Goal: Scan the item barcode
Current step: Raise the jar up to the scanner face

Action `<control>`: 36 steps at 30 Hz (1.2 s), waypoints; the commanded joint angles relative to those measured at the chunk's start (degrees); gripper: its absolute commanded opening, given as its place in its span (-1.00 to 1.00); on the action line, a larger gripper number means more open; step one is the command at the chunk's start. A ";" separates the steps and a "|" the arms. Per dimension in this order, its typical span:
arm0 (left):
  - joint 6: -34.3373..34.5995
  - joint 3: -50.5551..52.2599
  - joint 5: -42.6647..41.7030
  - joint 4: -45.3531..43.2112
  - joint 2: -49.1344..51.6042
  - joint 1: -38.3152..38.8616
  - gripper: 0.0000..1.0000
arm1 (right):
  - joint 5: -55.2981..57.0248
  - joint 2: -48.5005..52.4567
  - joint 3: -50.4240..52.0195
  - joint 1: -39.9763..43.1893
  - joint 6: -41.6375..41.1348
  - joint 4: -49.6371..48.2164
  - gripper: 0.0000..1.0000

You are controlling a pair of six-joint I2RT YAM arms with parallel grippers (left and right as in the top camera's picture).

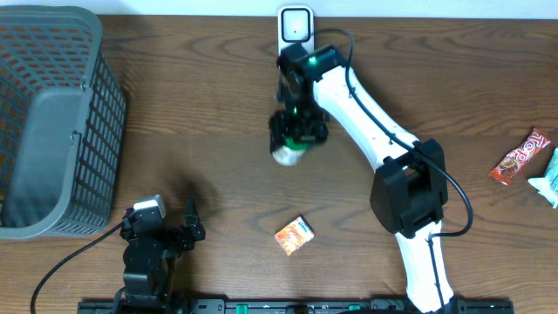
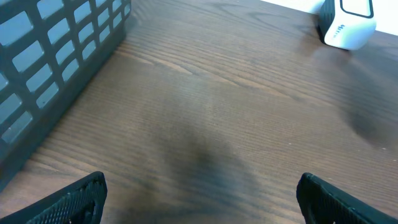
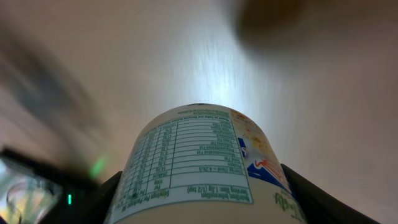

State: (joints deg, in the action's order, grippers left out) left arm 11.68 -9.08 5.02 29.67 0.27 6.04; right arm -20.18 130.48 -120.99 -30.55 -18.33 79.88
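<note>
My right gripper [image 1: 296,133] is shut on a round white container [image 3: 199,168] with a nutrition table printed on its side; its pale end [image 1: 287,156] pokes out below the fingers in the overhead view. It hangs over the table just in front of the white barcode scanner [image 1: 296,26] at the back edge. The scanner also shows in the left wrist view at the top right [image 2: 347,22]. In the right wrist view a dark finger [image 3: 311,196] presses each flank of the container. My left gripper [image 2: 199,199] rests open at the front left over bare wood.
A grey mesh basket [image 1: 52,122] fills the left side. A small orange packet [image 1: 294,235] lies at front centre. At the right edge lie a red snack bar [image 1: 520,156] and a pale blue packet [image 1: 549,179].
</note>
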 commanded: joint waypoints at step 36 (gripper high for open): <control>-1.16 0.31 -0.07 0.13 -0.04 -0.24 0.96 | 33.18 4.24 15.04 7.06 13.27 -91.73 0.51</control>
State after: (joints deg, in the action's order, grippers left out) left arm 11.55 -9.08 4.99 29.67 0.27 6.04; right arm 14.87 131.55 -106.43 -23.31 -6.52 -10.96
